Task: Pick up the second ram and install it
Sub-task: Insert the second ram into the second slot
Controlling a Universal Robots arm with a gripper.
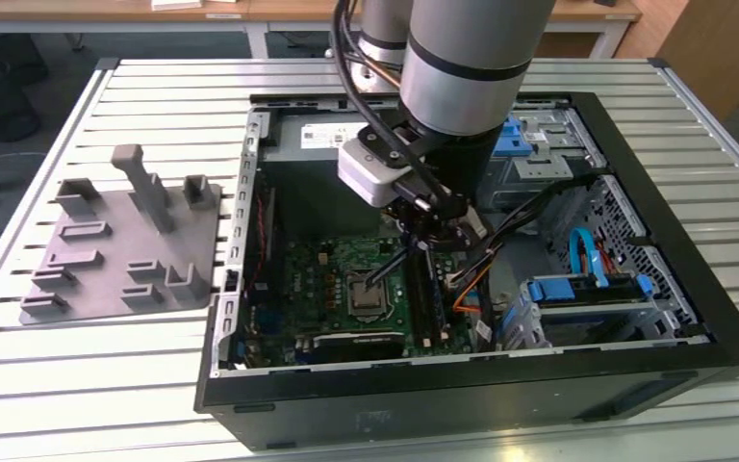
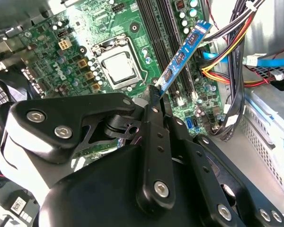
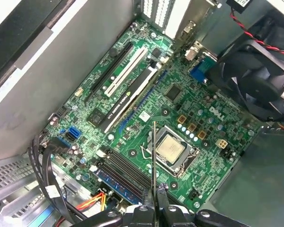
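Gripper [image 2: 156, 94] clamped on one end of the second ram [image 2: 182, 56], which hangs tilted over the motherboard [image 2: 80, 28] by the memory slots [image 2: 154, 28]. My advice: level it, line its edge up with a free slot, match the notch, press straight and even.
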